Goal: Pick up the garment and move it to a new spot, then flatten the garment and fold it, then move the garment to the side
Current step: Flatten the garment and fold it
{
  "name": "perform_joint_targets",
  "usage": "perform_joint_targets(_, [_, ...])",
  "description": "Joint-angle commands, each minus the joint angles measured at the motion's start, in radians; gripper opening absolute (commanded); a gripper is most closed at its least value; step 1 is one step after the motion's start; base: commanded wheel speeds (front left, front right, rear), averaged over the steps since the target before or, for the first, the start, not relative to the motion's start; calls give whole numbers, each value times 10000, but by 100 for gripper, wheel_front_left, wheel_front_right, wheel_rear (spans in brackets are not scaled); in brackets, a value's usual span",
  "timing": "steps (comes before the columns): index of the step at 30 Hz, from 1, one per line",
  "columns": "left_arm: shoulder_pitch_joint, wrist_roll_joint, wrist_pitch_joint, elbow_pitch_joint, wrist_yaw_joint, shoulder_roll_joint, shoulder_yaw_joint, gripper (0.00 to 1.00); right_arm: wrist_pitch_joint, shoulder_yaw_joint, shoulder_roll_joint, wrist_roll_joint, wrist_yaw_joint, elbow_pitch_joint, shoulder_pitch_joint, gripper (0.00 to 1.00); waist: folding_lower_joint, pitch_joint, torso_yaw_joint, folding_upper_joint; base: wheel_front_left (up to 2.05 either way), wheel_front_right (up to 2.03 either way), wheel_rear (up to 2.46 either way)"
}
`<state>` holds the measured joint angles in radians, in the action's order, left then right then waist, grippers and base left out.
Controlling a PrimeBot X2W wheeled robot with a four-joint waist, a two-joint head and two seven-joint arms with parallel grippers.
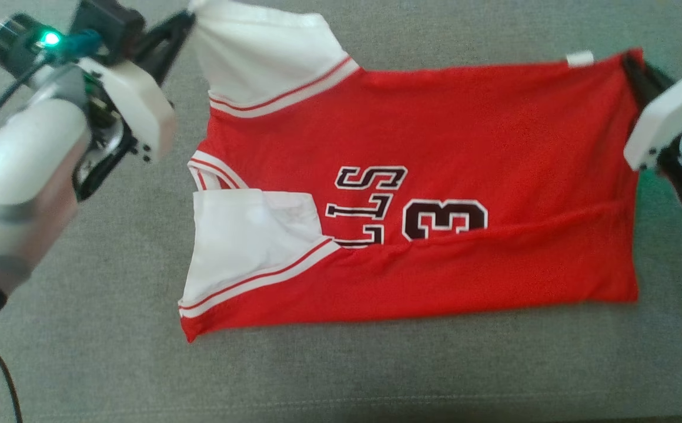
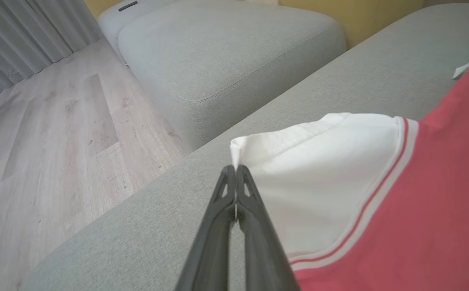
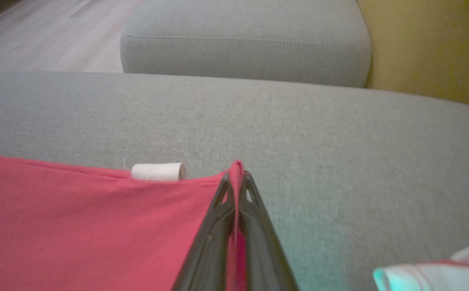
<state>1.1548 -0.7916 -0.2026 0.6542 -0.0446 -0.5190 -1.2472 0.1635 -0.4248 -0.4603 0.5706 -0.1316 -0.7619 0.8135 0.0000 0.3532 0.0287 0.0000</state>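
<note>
Black fingers of the left hand (image 2: 234,169) are clenched on the tip of one white sleeve (image 2: 319,169), pinching a thin fold of cloth between them. In the head view this left hand (image 1: 183,22) sits at the far left corner of the garment, and the sleeve (image 1: 264,53) is drawn towards it. The right hand (image 3: 238,174) is likewise closed, gripping the far red hem corner, with red cloth showing between its fingers; the head view places it (image 1: 632,61) at the garment's far right corner.

Between the two hands lies one red jersey (image 1: 435,129), spread on a grey sofa cushion (image 1: 341,370). It has two white sleeves, the second (image 1: 241,247) lying flat at the near left, both edged with red and white stripes. Its near long edge is folded up over black, white-outlined lettering and a numeral 3 (image 1: 444,218). One small white label (image 1: 580,58) sticks out near the right hand. A second grey cushion (image 2: 226,52) stands beyond, beside a pale wooden floor (image 2: 56,141).
</note>
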Motion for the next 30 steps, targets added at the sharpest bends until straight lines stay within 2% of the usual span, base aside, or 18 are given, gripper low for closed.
perform_joint_targets(1, [625, 58, -120, 14, 79, -429, 509, 0, -141, -153, -293, 55, 9, 320, 297, 0, 0, 66, 11, 0, 0, 0, 0])
perform_joint_targets(5, [952, 111, -298, 365, 157, -352, 706, 0, -424, -406, -470, 134, 9, 241, 971, 0, 0, 232, 39, 0, 0, 0, 0])
perform_joint_targets(12, [1474, 259, -552, 943, 400, -32, 1268, 0, -1241, -861, -385, 207, 9, -113, 2073, 0, 0, 367, 52, 0, 0, 0, 0])
perform_joint_targets(16, [1445, 448, -584, 1119, 336, 156, 1448, 0, -1428, -1204, -362, 300, 9, -563, 2185, 0, 0, 266, 137, 0, 0, 0, 0])
perform_joint_targets(17, [1120, 725, -588, 948, 145, 187, 1534, 0, -1593, -1578, -548, 629, 9, -772, 1989, 0, 0, 117, 245, 0, 0, 0, 0])
perform_joint_targets(22, [426, 987, -590, 366, -69, 10, 1532, 0, -1577, -2224, -1059, 1353, 9, -542, 1478, 0, 0, -200, 393, 0, 0, 0, 0])
perform_joint_targets(30, [-768, 1057, -530, -1002, -259, -709, 1229, 0, -1341, -3306, -2142, 2717, 9, 398, 451, 0, 0, -691, 596, 0, 0, 0, 0])
